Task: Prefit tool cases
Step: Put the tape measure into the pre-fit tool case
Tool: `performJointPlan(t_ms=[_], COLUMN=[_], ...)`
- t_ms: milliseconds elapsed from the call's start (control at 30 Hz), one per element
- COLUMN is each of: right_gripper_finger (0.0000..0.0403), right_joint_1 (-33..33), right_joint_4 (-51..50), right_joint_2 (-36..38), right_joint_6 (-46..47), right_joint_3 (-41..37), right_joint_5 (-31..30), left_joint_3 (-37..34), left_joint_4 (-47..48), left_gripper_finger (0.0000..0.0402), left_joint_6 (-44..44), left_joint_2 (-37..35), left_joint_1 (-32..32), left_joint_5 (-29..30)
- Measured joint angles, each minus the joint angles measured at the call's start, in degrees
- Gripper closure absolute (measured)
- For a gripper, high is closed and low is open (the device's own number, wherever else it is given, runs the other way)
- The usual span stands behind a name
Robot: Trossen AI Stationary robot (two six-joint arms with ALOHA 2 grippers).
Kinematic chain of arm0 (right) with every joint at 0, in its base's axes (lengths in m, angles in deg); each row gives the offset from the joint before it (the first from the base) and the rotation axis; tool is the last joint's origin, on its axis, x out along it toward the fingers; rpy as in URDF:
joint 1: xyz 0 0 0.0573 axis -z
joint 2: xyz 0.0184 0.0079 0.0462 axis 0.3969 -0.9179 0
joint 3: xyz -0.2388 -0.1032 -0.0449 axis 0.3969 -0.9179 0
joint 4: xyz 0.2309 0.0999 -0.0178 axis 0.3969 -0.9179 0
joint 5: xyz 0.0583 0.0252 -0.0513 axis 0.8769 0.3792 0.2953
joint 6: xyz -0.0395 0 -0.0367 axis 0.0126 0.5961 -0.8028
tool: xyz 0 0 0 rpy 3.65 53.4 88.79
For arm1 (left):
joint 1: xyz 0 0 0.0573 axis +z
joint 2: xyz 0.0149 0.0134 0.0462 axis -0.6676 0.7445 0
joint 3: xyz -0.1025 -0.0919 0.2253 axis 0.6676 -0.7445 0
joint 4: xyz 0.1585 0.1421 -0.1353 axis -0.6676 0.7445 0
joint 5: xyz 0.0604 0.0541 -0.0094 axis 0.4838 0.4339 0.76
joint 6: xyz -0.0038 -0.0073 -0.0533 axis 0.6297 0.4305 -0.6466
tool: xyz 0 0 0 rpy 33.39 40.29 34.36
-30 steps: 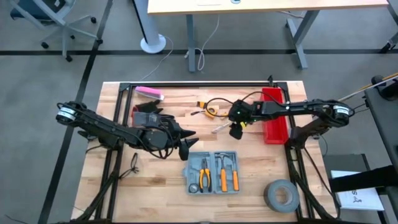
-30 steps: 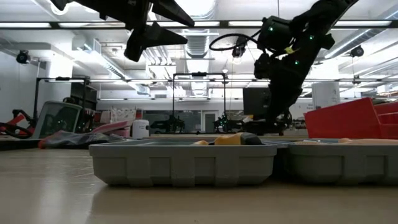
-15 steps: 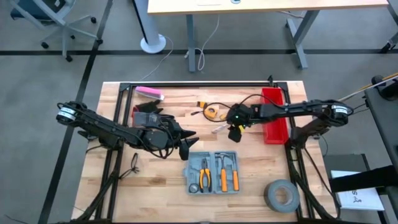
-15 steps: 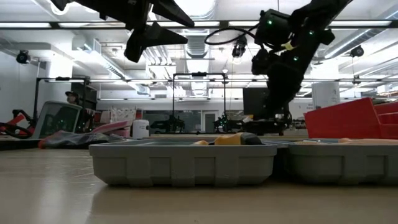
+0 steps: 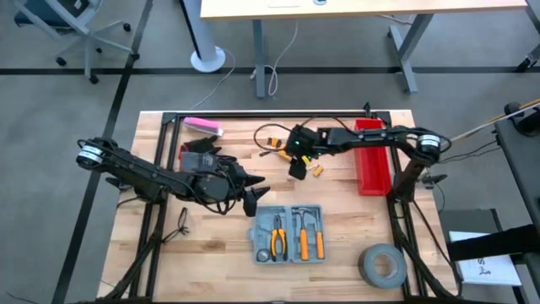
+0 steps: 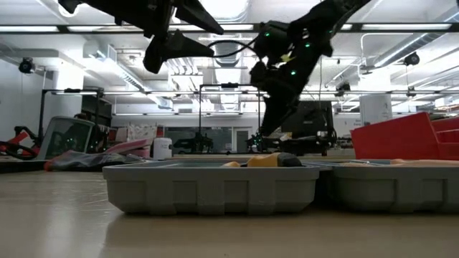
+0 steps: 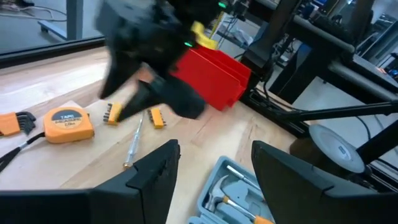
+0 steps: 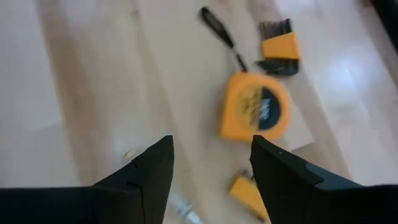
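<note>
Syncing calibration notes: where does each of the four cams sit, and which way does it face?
High: overhead, straight down; both arms, open tool case, red bin.
Low: table height, level across; case wall, arms overhead.
Left wrist: past its open end effector toward right arm, tape measure, bin.
Right wrist: down past its open end effector at tape measure.
Shared: both wrists see the tape measure; high and low the case.

The grey-blue tool case (image 5: 288, 233) lies open and flat near the table's front edge, tools inside.

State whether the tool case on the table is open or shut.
Open: the tool case lies spread flat, its pliers and hammer showing in the slots.
</note>
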State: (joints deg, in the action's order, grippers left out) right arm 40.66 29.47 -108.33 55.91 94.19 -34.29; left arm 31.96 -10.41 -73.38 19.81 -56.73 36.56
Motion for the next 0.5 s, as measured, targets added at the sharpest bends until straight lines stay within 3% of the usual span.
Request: performJointPlan(t_ms=[267, 500], right_gripper_finger=[0.0177, 0.0173], right_joint_1=[3.1, 3.0], right_joint_4=[-0.7, -1.5], right_joint_2=[-3.3, -0.8], right_joint_6=[-1.7, -0.8], right_joint_3=[3.7, 3.5], right_joint_5=[2.1, 3.5], left_joint_3=[0.0, 0.0], left_joint_4=[1.5, 7.7], left_gripper_finger=[0.0193, 0.0191], left_joint_6=[2.6, -0.3], left_joint_2=[-1.5, -0.5], left_joint_1=[-2.3, -0.7], left_joint_5=[0.0, -0.8])
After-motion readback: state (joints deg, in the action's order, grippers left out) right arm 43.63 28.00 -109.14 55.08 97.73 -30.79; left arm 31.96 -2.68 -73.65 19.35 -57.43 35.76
